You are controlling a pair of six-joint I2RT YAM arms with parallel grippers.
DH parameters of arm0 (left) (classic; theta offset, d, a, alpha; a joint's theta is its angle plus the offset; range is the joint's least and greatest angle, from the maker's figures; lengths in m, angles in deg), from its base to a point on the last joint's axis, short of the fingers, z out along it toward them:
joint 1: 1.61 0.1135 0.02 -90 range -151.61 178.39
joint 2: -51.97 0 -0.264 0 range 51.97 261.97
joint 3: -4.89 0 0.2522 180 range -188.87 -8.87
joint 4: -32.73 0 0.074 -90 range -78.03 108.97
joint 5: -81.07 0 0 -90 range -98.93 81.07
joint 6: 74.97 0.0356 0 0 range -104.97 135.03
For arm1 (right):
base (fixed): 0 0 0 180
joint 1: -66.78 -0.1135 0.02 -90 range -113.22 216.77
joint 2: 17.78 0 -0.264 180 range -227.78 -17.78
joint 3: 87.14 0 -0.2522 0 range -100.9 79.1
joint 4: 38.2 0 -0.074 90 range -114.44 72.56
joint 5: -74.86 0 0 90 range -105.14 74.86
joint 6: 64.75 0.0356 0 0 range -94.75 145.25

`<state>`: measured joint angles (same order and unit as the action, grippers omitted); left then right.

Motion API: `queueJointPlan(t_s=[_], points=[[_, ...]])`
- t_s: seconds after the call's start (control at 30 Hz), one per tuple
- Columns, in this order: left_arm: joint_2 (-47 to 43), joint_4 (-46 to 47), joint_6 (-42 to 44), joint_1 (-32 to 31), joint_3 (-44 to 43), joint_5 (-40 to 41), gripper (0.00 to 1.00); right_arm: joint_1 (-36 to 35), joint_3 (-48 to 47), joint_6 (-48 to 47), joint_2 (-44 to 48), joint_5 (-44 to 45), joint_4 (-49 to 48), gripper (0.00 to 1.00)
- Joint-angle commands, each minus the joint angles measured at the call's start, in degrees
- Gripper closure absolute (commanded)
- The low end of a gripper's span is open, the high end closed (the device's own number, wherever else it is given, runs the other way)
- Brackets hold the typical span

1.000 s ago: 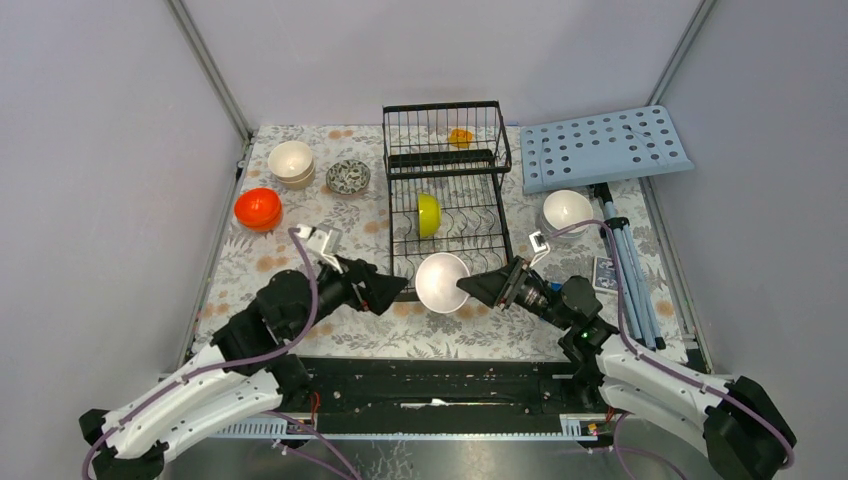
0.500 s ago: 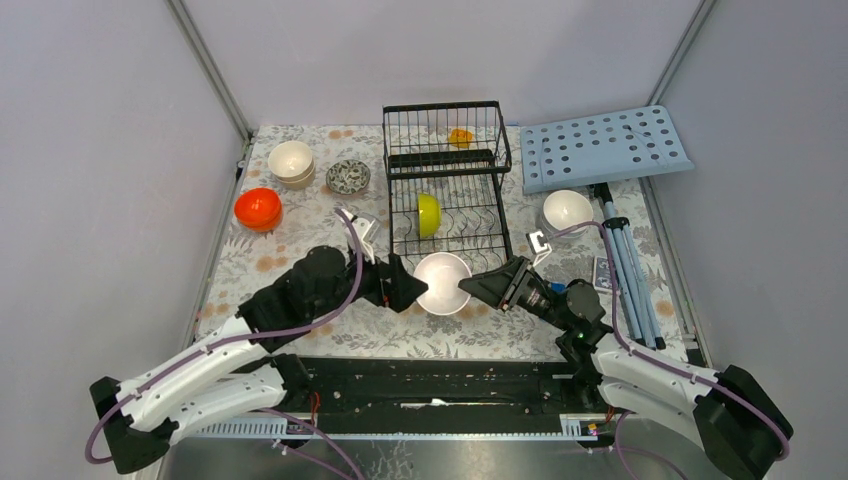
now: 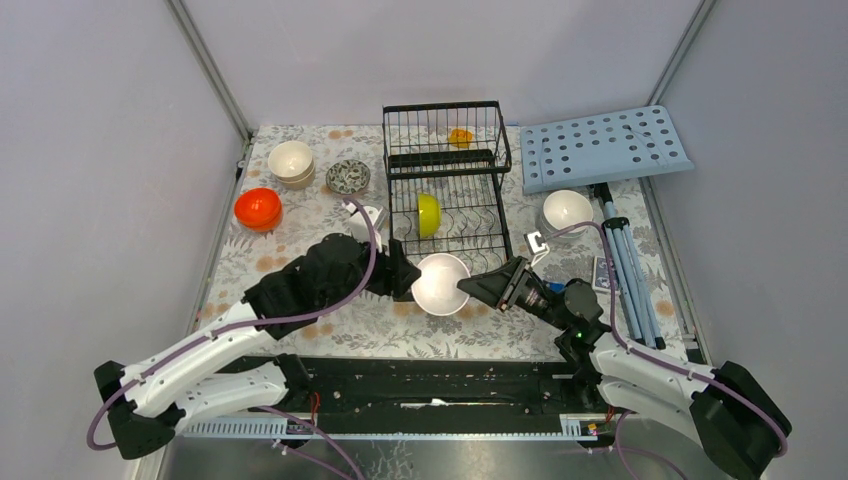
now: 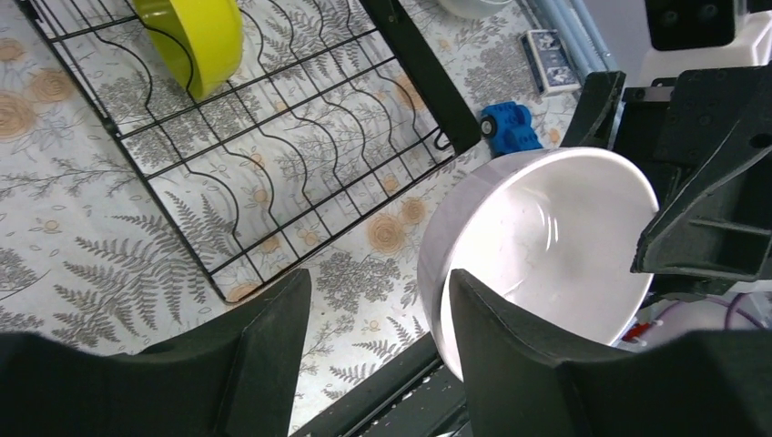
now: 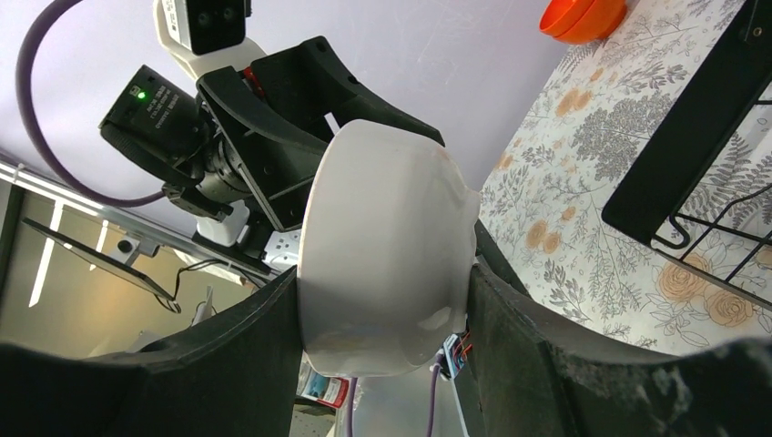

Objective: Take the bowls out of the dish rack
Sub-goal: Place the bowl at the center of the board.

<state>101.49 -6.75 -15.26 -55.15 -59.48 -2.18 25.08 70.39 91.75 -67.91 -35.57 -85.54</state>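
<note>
The right pincer (image 3: 467, 288) grips a white bowl (image 3: 441, 283) above the desk (image 3: 300, 250), at the dish rack's (image 3: 446, 160) near edge. The left pincer (image 4: 375, 291) straddles its left rim, jaws apart. A yellow-green bowl (image 3: 427, 214) stands in the rack.

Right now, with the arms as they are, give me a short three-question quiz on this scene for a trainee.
1. True or false: a yellow-green bowl stands on edge in the rack.
2. What colour is the leftmost bowl?
3. The white bowl by the rack's near edge is: A on the table; B in the rack; C held up in the jaws of the right arm.
Key: 1 true. 2 orange. 3 C.
</note>
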Motion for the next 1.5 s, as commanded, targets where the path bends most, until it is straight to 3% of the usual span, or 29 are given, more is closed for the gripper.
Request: queueJointPlan(t_s=[0.0, 0.23, 0.47, 0.7, 1.03, 1.33, 1.47], points=[[1.5, -3.1, 0.1, -1.8, -4.1, 5.7, 0.41, -0.6, -0.9, 0.3, -0.6, 0.5, -3.2, 0.77], [4.3, -5.2, 0.4, -6.0, -6.2, 10.5, 0.46, -0.6, -1.6, -0.4, -0.7, 0.4, -1.3, 0.77], [7.5, -6.5, 0.5, -9.3, -7.7, 14.4, 0.58, -0.6, -2.0, -0.4, -1.4, 0.2, -1.3, 0.78], [9.1, -7.6, 0.1, -10.2, -7.9, 16.4, 0.60, -0.6, -2.2, -0.5, -1.7, -0.2, -1.1, 0.79], [10.6, -7.1, -0.3, -11.0, -7.5, 16.2, 0.70, -0.6, -1.7, -0.6, -1.2, -0.1, -0.6, 0.80], [11.5, -5.8, -0.7, -11.6, -6.7, 15.2, 0.85, -0.7, -1.3, -0.5, -0.9, -0.4, -0.5, 0.80], [11.2, -5.4, -0.7, -11.6, -6.5, 15.1, 1.00, -0.7, -1.0, -0.3, -0.8, -0.6, -0.4, 0.76]])
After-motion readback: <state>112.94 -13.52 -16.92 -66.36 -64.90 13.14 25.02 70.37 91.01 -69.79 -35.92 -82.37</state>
